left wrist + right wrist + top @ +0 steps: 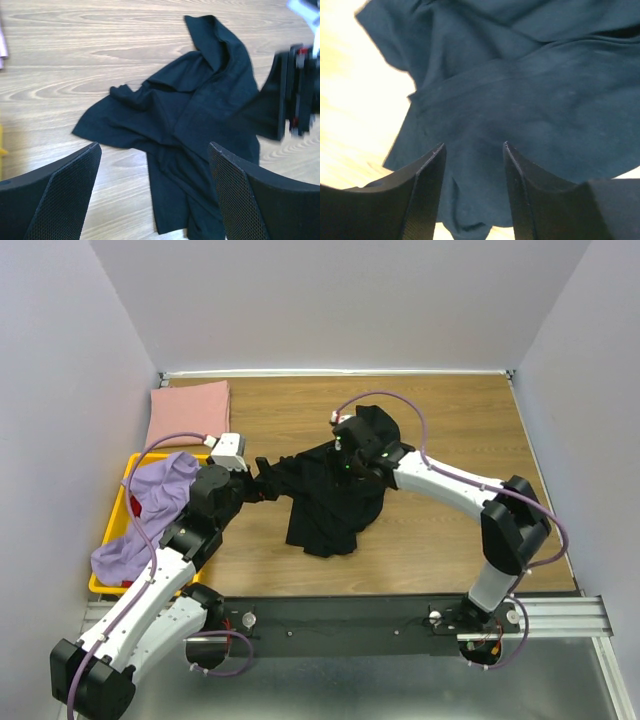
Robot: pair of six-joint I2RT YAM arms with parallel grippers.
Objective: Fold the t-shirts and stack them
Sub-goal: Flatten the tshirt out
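Note:
A black t-shirt (pixel 330 505) lies crumpled in the middle of the wooden table, and both wrist views look down on it (pixel 200 115) (pixel 530 90). My left gripper (pixel 266 484) (pixel 154 146) hangs wide open high above the shirt's left edge, holding nothing. My right gripper (pixel 352 455) (pixel 474 145) hovers over the shirt's middle. Its jaws stand apart with cloth below them and nothing pinched. A dusty pink t-shirt (pixel 190 410) lies folded flat at the back left. A lavender t-shirt (pixel 150 505) is draped loosely over the crate.
The yellow crate (pixel 128 472) stands at the table's left edge beside my left arm, with something red (pixel 133 505) inside it. White walls close in the table on three sides. Bare wood (pixel 470 430) shows to the right of the black shirt.

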